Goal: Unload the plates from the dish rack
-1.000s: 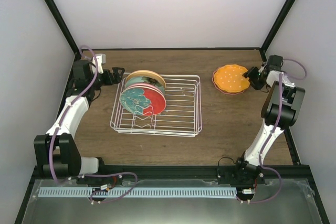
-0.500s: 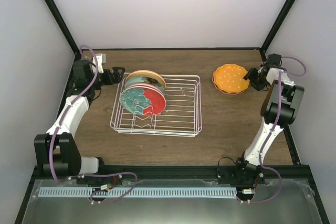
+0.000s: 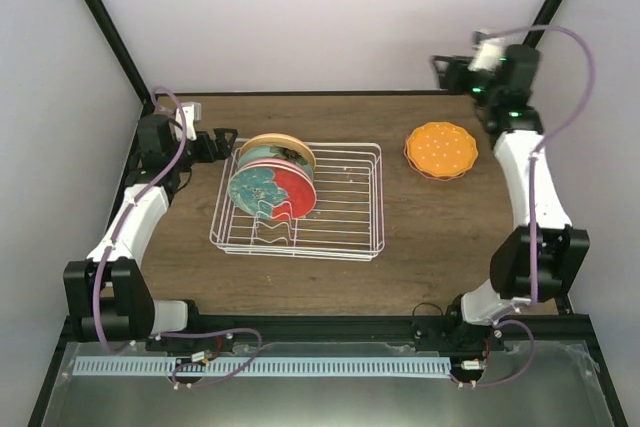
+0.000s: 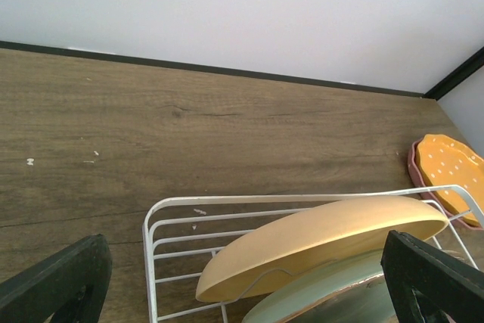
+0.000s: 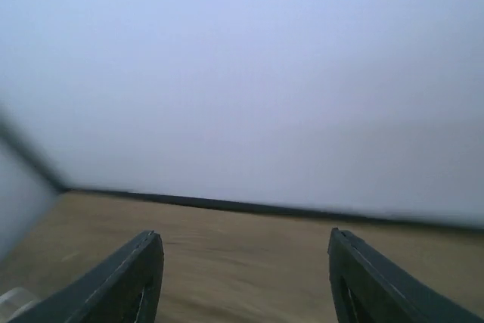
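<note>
left gripper (image 3: 225,137) fingers spread wide, empty, beside the dish rack (image 3: 340,247) at its far-left rim, right gripper (image 3: 438,69) parted, empty, high by the back wall (image 3: 320,17), free wire floor across the rack's right half, plates (image 3: 270,182) upright at its left, dotted orange plate (image 3: 441,148) flat on the table (image 3: 440,227)

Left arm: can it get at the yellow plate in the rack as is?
Likely yes. The left gripper is open, facing the pale yellow plate, whose top edge stands above the dish rack rim with nothing between.
</note>
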